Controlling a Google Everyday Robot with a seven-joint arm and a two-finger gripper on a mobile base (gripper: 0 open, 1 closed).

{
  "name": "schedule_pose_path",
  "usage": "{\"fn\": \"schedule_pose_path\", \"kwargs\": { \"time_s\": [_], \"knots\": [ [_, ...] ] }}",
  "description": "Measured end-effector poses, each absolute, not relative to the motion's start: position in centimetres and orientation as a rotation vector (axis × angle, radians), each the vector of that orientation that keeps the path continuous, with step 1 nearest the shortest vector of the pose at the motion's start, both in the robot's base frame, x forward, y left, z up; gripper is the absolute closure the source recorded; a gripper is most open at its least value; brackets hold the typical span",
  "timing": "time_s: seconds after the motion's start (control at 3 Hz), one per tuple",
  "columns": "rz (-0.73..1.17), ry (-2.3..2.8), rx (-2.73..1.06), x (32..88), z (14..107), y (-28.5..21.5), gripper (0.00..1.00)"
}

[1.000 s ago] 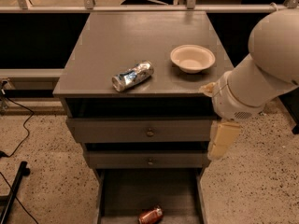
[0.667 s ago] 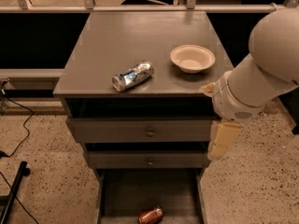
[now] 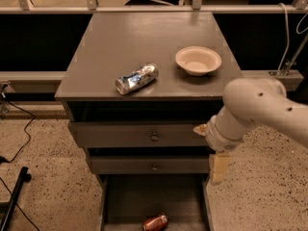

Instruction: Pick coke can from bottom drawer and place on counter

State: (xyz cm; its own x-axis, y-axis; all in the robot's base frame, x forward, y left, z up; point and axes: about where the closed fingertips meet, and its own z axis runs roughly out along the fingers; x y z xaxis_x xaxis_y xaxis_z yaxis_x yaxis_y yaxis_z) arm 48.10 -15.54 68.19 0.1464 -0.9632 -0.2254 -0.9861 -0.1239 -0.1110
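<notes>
The coke can is red and lies on its side near the front of the open bottom drawer, at the bottom edge of the view. The counter is the grey cabinet top. My gripper hangs down from the white arm at the right side of the cabinet. It is level with the middle drawer, above and to the right of the can, and holds nothing that I can see.
A dented silver-and-blue can lies near the counter's front edge. A cream bowl stands at the counter's right. Two shallower drawers with knobs are shut. Cables and a black stand leg lie on the floor at left.
The arm has swung down and a little left, bringing the gripper lower beside the cabinet, nearer the bottom drawer. The cans and the bowl have not moved.
</notes>
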Motion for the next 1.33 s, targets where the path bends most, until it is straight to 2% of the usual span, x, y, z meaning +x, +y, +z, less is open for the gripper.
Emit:
{"fn": "schedule_pose_path", "kwargs": {
  "time_s": [0.33, 0.67, 1.0, 1.33],
  "knots": [
    [0.215, 1.822, -2.182, 47.0, 58.0, -17.8, 0.0],
    [0.189, 1.705, -2.066, 49.4, 55.7, -18.8, 0.0],
    [0.18, 1.657, -2.081, 50.1, 55.7, -18.1, 0.0],
    [0.223, 1.53, -2.13, 51.2, 51.6, -15.1, 0.0]
  ]
}}
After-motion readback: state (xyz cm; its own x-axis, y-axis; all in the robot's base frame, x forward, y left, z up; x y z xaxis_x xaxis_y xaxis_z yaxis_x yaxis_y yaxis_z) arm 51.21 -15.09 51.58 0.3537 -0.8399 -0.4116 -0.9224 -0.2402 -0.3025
